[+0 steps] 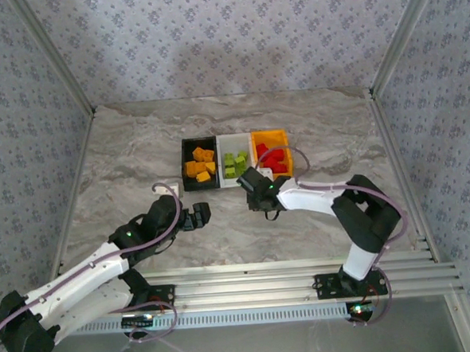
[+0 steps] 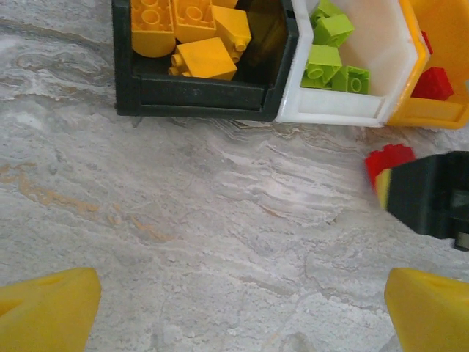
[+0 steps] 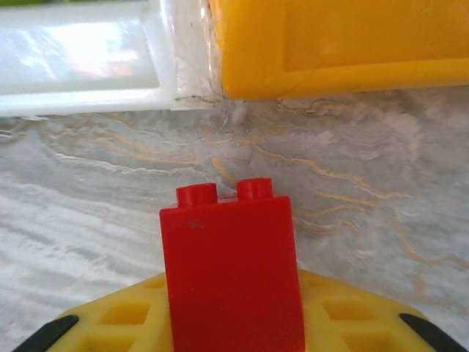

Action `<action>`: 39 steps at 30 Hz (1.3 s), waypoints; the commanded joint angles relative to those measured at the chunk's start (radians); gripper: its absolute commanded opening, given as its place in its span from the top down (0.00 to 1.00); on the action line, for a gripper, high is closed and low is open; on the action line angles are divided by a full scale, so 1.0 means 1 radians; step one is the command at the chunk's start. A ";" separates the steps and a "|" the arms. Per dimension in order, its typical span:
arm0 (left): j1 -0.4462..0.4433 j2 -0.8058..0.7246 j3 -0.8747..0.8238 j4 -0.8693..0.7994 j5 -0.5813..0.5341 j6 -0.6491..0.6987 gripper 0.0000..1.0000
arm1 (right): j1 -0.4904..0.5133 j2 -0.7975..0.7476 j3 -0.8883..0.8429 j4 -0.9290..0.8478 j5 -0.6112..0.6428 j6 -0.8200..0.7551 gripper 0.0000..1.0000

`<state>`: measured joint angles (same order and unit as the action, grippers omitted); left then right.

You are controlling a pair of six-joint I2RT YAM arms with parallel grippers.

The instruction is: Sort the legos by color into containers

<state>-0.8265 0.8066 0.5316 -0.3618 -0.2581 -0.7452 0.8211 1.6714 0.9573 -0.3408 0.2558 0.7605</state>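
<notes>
On the marble table (image 1: 122,151), the orange-yellow bin (image 3: 337,44) sits at 1 o'clock from the right gripper (image 1: 255,181), which pinches a red brick (image 3: 233,271) by its lower end. If that short hold slips, the brick could pivot and fall short, or land in the white bin (image 2: 330,116) at 11 o'clock. The left gripper (image 1: 199,216) hangs spread.

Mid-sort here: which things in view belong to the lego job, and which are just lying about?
Job: red plastic toy brick in the right hand; black plastic bin of orange-yellow bricks; white plastic bin of lime green bricks; orange-yellow plastic bin of red bricks.
Not the job: marbled tabletop; aluminium rail; patterned walls.
</notes>
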 commanded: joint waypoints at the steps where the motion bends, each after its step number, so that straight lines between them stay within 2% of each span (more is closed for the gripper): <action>1: -0.002 -0.023 0.018 -0.048 -0.055 0.012 0.01 | 0.003 -0.141 0.000 -0.025 0.046 -0.039 0.64; 5: -0.001 -0.055 0.016 -0.065 -0.097 0.013 0.00 | -0.062 -0.227 0.035 -0.064 0.033 -0.086 0.66; 9: -0.001 -0.090 0.015 -0.083 -0.147 0.010 0.01 | -0.163 -0.200 0.081 -0.039 -0.032 -0.116 0.64; 10: -0.002 -0.097 0.014 -0.088 -0.158 0.010 0.01 | -0.193 -0.168 0.109 -0.039 -0.055 -0.123 0.61; 13: 0.000 -0.107 0.016 -0.100 -0.198 0.000 0.01 | -0.261 -0.056 0.211 -0.036 -0.122 -0.189 0.33; 14: -0.001 -0.108 0.020 -0.109 -0.213 -0.004 0.01 | -0.269 -0.034 0.227 -0.032 -0.119 -0.200 0.29; 18: 0.000 -0.106 0.044 -0.152 -0.285 -0.015 0.01 | -0.263 -0.085 0.258 0.044 -0.084 -0.229 0.23; 19: 0.000 -0.106 0.051 -0.163 -0.312 -0.018 0.01 | -0.260 -0.118 0.245 0.062 -0.077 -0.228 0.15; 20: 0.000 -0.108 0.055 -0.163 -0.333 -0.007 0.01 | -0.255 -0.156 0.216 0.075 -0.064 -0.230 0.11; 25: 0.003 -0.112 0.030 -0.055 -0.437 0.136 0.01 | -0.221 -0.344 0.072 0.125 0.053 -0.238 0.08; 28: 0.015 -0.080 0.025 0.030 -0.544 0.226 0.01 | -0.203 -0.451 -0.032 0.149 0.148 -0.225 0.00; 30: 0.058 -0.049 0.013 0.144 -0.620 0.354 0.01 | -0.195 -0.515 -0.094 0.138 0.223 -0.194 0.00; 32: 0.153 -0.005 0.001 0.251 -0.626 0.469 0.00 | -0.187 -0.568 -0.133 0.116 0.293 -0.166 0.00; 36: 0.426 0.133 0.006 0.318 -0.603 0.469 0.01 | -0.200 -0.661 -0.200 0.113 0.350 -0.164 0.00; 39: 0.572 0.239 -0.009 0.402 -0.547 0.482 0.00 | -0.246 -0.708 -0.236 0.099 0.343 -0.153 0.00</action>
<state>-0.3462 0.9829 0.5369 -0.0814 -0.8112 -0.3229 0.6090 1.0100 0.7475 -0.2199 0.5224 0.5793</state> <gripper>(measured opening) 0.994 0.998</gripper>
